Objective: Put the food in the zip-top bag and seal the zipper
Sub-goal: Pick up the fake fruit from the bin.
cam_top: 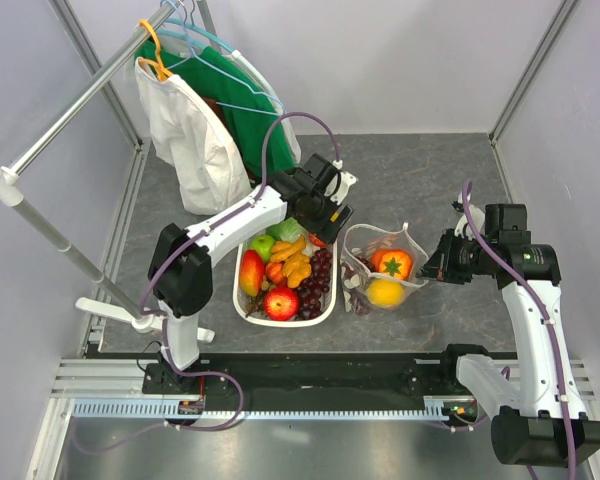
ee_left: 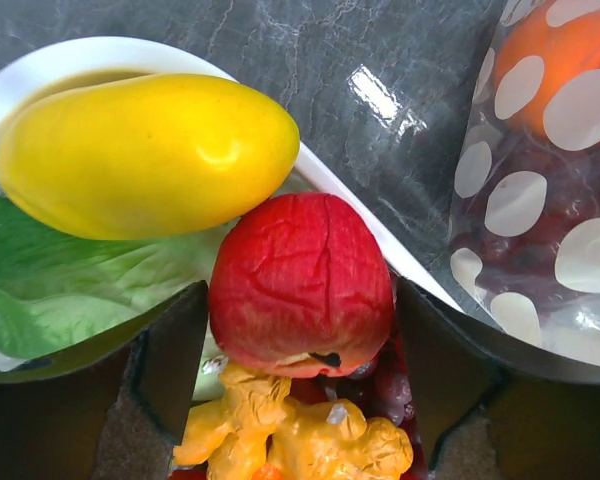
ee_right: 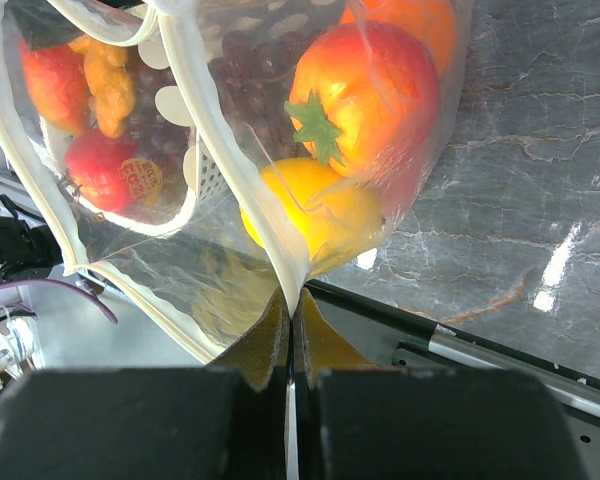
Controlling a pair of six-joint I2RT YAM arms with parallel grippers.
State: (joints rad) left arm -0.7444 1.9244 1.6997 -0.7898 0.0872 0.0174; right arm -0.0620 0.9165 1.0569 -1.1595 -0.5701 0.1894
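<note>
The food lies in a white basket (cam_top: 242,300). A red apple (ee_left: 300,285) sits between the fingers (ee_left: 175,350) of my left gripper (ee_left: 300,370), which stand open close to its two sides above a knobbly yellow piece (ee_left: 310,435). A yellow mango (ee_left: 145,155) and green leaf (ee_left: 50,285) lie beside it. The dotted zip-top bag (cam_top: 405,240) stands open right of the basket, holding an orange fruit (ee_right: 360,90), a lemon (ee_right: 315,215) and grapes (ee_right: 245,85). My right gripper (ee_right: 292,312) is shut on the bag's zipper (ee_right: 230,150) edge.
A clothes rail (cam_top: 70,110) with a green garment (cam_top: 245,105) and a white bag (cam_top: 195,140) on hangers stands at the back left. The left arm (cam_top: 230,225) reaches over the basket's far end. Grey marbled tabletop (ee_right: 540,150) surrounds the bag.
</note>
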